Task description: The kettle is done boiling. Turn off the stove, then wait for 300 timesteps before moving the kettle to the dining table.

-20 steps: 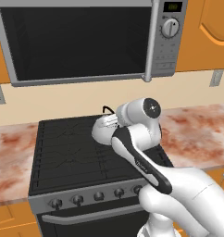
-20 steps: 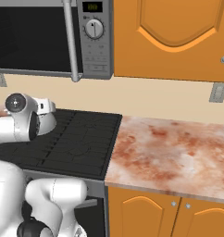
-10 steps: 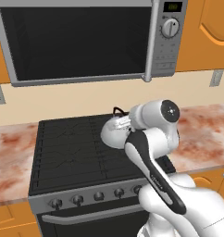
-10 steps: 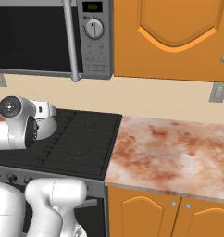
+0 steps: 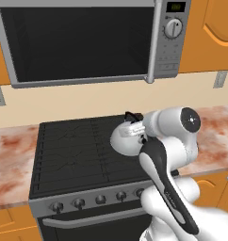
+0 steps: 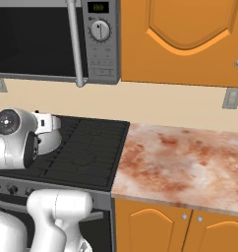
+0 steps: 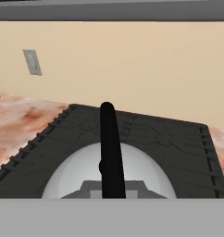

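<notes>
Kettle (image 5: 126,140) sat caught by its thin black arched handle (image 7: 110,148), with the gripper (image 5: 134,126) closed tight on that handle from above; in the hand view the handle ran straight up the middle over the pale dome. The kettle appeared to hang well above the dark grates, over the middle of the stove.

Judging from the grip, the burner shut-off and the wait seemed to be behind, and the carry was at its start. Whether the knobs (image 5: 99,199) along the stove's front edge truly stood at off was too small to read. What was left was the bulk of the work: driving away from the range and setting the kettle on the dining table.

Around it, the marbled counter (image 6: 185,162) ran off both side edges of the stove, bare on the right stretch. A grey microwave (image 5: 87,40) hung directly overhead, so a tall lift risked knocking the kettle or wrist against its underside. Orange cabinets (image 6: 190,39) hung above the right counter, and a wall outlet (image 6: 231,99) sat on the beige wall behind it. The arm's own bulky elbow crowded the stove's front right corner.
</notes>
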Tool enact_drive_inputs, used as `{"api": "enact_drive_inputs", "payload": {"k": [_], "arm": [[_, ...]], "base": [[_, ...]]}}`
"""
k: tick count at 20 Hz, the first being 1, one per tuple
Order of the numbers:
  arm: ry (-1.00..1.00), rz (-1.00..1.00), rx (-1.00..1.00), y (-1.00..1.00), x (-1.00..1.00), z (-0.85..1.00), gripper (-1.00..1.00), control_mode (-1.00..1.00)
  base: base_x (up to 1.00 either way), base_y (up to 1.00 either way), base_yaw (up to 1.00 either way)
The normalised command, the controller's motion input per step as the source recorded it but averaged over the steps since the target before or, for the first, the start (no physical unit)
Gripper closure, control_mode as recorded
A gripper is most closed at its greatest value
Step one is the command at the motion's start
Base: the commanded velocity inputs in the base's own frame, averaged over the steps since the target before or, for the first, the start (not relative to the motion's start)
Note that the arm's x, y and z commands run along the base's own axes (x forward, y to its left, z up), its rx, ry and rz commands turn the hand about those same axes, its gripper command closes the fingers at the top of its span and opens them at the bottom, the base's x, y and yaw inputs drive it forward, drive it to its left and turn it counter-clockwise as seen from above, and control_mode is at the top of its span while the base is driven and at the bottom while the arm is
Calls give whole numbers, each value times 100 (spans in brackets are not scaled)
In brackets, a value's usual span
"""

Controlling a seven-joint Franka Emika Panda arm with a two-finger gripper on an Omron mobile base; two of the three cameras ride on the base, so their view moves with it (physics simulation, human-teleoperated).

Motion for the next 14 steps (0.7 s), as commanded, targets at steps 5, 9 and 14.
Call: {"api": "enact_drive_inputs", "payload": {"k": [5,9,14], "arm": [[0,0,0,0,0,0,100,-100],[0,0,0,0,-1,0,100,100],[0,0,0,0,0,0,100,100]], "base": [[0,0,0],[-4,0,-2],[-32,-8,-19]]}}
